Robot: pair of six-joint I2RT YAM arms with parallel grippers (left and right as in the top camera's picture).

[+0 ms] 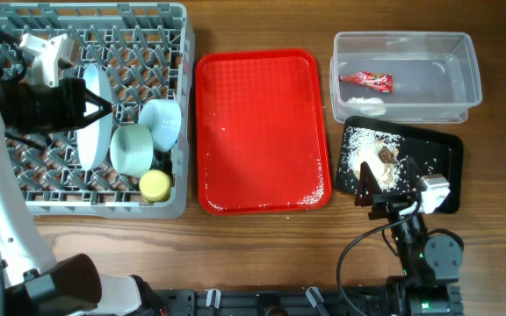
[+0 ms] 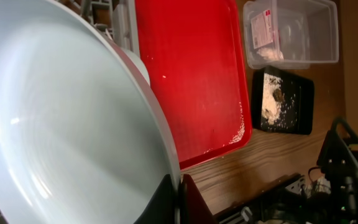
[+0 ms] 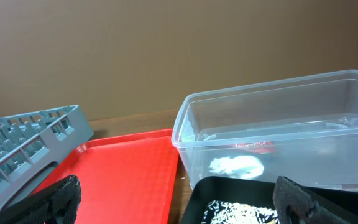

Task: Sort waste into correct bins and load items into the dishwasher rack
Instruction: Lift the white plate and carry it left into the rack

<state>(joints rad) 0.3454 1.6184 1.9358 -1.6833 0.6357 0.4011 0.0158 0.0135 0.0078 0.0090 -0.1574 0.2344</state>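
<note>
My left gripper (image 1: 104, 109) is shut on the rim of the pale-blue plate (image 1: 95, 117), which is held on edge over the grey dishwasher rack (image 1: 178, 96); the plate fills the left half of the left wrist view (image 2: 73, 124). The pale-blue bowl (image 1: 163, 121), light-green bowl (image 1: 132, 149) and yellow cup (image 1: 155, 185) sit in the rack beside it. The red wrapper (image 1: 366, 81) lies in the clear tub (image 1: 468, 79) with something white. Rice crumbs and brown bits (image 1: 374, 155) lie in the black tray (image 1: 451, 154). My right gripper (image 1: 372, 195) is open and empty at the black tray's front edge. The fork and spoon are not visible.
The red serving tray (image 1: 262, 132) lies between rack and bins, with a few crumbs along its front edge (image 2: 238, 134). The right arm's base and cables (image 1: 424, 259) sit at the table's front right. Bare wooden table lies in front.
</note>
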